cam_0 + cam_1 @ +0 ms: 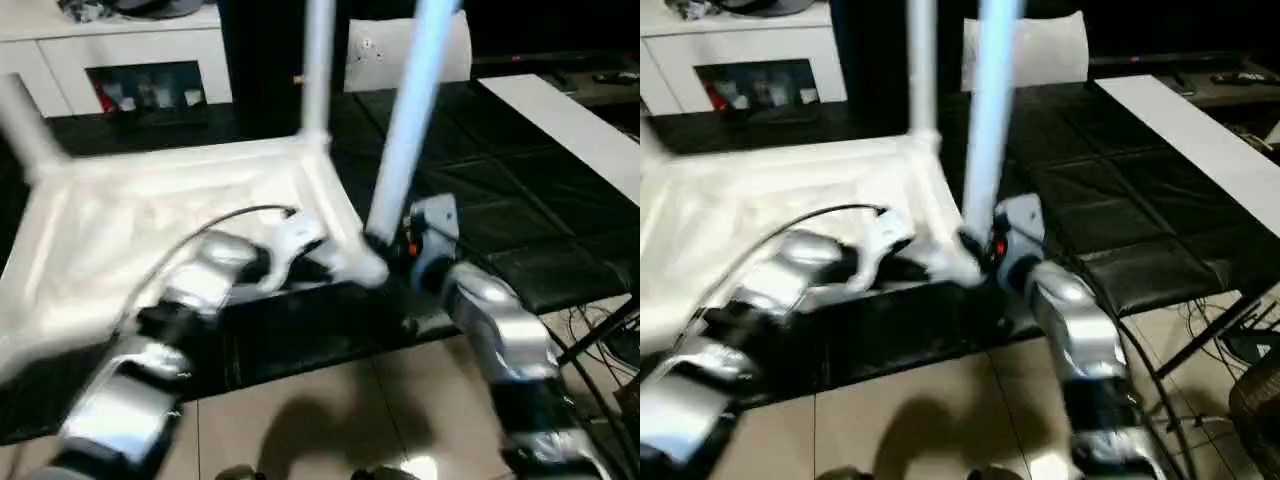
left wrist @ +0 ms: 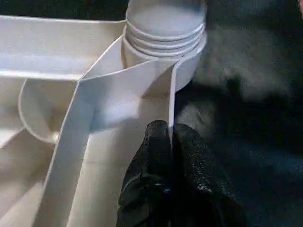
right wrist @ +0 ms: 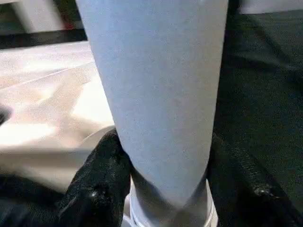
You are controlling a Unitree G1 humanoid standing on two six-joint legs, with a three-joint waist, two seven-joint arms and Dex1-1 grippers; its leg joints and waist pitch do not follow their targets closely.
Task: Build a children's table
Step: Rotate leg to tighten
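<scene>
The white table top (image 1: 150,220) lies upside down on a black mat, ribbed side up. White legs stand in its far corners (image 1: 318,70) (image 1: 22,125). At the near right corner, a third leg (image 1: 410,110) rises tilted from the socket (image 2: 165,28). My right gripper (image 3: 163,156) is shut on this leg just above the socket, with a black finger (image 3: 99,179) on each side. My left gripper (image 2: 170,137) is shut on the thin rim wall of the table top (image 2: 94,109), close beside that socket.
The black padded mat (image 1: 500,220) ends at a tiled floor (image 1: 330,410) in front. A long white board (image 1: 570,120) lies at the right, and a white cabinet (image 1: 140,70) stands at the back left. Cables (image 1: 600,330) trail at the lower right.
</scene>
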